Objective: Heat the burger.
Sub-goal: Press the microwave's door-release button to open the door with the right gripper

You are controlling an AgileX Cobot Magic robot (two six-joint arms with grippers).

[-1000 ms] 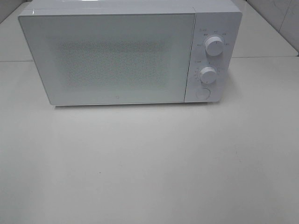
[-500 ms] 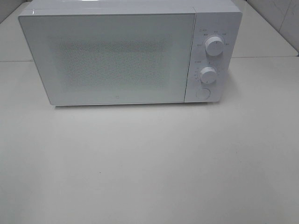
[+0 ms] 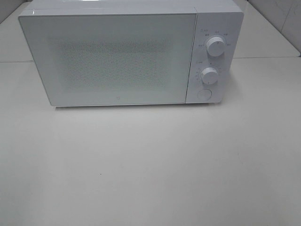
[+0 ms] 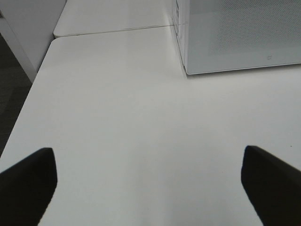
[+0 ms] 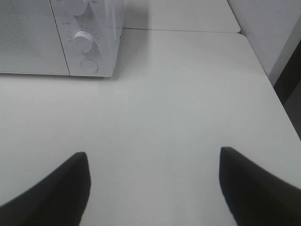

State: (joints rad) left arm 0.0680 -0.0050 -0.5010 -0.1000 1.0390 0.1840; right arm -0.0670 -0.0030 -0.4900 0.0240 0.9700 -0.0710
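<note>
White microwave [image 3: 117,56] and left hand [image 4: 146,150] stay unmoved.

This microwave [image 3: 131,54] looks like smooth white plastic, and its door [image 3: 110,59] is kinda glossy with a fine dotted mesh pattern. The knobs [image 3: 215,47] right of the door have the same plastic look. The table [image 3: 150,165] in front of the microwave is smooth, matt, off-white. The left gripper [image 4: 148,181] and right gripper [image 5: 153,183] have matt black fingers [image 4: 28,183].

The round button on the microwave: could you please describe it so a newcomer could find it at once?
A white microwave stands at the back of the table. On its right-hand panel two knobs sit one above the other. The button lies below both, flat and flush, with no scale marks round it.
</note>
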